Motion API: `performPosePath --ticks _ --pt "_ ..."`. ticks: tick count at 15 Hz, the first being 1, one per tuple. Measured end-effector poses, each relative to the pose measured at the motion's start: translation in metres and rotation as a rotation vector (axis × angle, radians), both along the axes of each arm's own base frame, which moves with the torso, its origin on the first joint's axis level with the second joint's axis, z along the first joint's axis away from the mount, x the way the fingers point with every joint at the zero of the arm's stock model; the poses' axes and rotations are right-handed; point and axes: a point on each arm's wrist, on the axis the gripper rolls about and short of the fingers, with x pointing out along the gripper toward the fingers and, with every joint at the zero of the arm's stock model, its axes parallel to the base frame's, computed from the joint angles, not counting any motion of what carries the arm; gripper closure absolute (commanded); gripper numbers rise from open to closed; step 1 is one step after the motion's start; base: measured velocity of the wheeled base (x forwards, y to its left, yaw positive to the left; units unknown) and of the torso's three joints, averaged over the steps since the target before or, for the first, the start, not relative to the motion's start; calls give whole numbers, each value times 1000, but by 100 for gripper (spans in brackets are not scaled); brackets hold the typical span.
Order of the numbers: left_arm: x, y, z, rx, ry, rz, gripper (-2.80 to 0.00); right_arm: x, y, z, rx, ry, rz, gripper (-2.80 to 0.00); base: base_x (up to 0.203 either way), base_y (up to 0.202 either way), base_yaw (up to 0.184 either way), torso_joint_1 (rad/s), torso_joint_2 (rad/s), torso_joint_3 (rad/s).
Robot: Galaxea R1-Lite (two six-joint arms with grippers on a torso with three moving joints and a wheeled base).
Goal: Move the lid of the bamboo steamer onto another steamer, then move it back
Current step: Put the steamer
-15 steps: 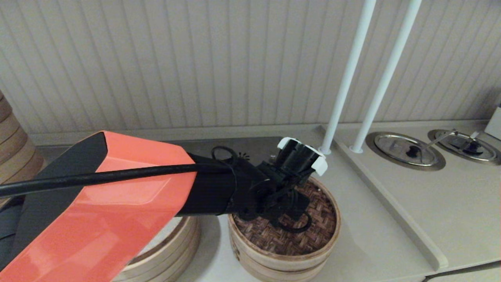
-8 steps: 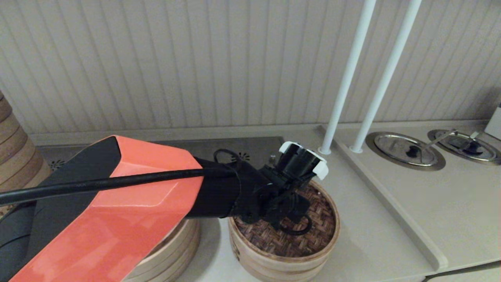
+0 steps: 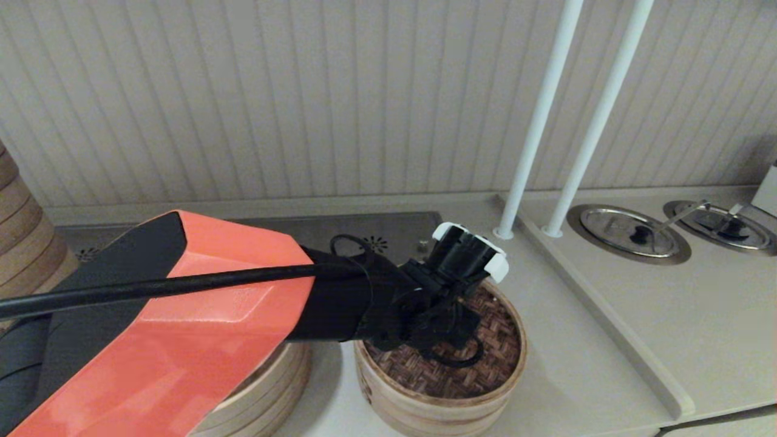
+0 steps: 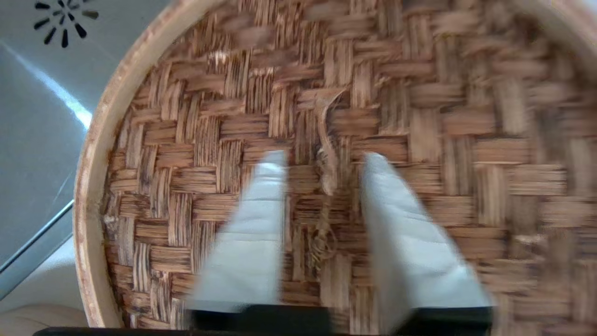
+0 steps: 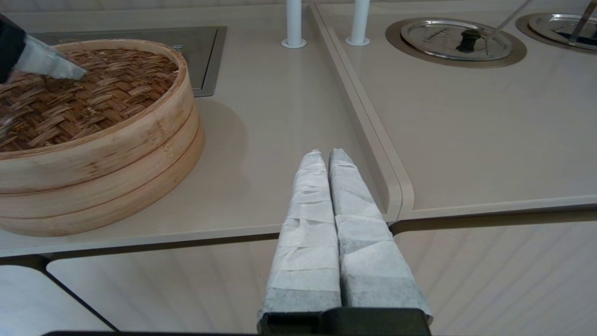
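Note:
The bamboo steamer lid (image 3: 485,358), reddish-brown weave with a pale rim, lies flat on a low pale bamboo steamer (image 3: 425,416) at the centre front; the steamer's floor is hidden. My left gripper (image 4: 324,161) is open just above the weave. Its white fingers (image 4: 252,242) stand either side of the small centre loop (image 4: 328,163), with nothing gripped. In the head view the black left wrist covers the fingers. My right gripper (image 5: 325,154) is shut and empty, low at the counter's front edge to the right of the steamer (image 5: 107,163).
A taller several-ring steamer (image 3: 267,394) sits left of the lidded one, half under my arm. A tall stack (image 3: 24,243) stands far left. Two white poles (image 3: 534,133) rise behind. A raised counter edge (image 3: 613,328) and recessed metal lids (image 3: 628,233) lie right.
My left wrist has sunk slightly towards the lid over the last second. The lid and both steamers have stayed where they were.

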Motion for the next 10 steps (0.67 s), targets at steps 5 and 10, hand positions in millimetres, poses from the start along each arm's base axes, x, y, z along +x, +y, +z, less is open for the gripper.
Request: performPosePath --ticks 5,10 --pt "-6 14 37 -48 -60 23 -280 0 0 0 0 0 0 0 0 0 0 0 0 0" --pt "-21 60 79 -97 -90 53 -280 0 0 0 0 0 0 0 0 0 0 0 0 0"
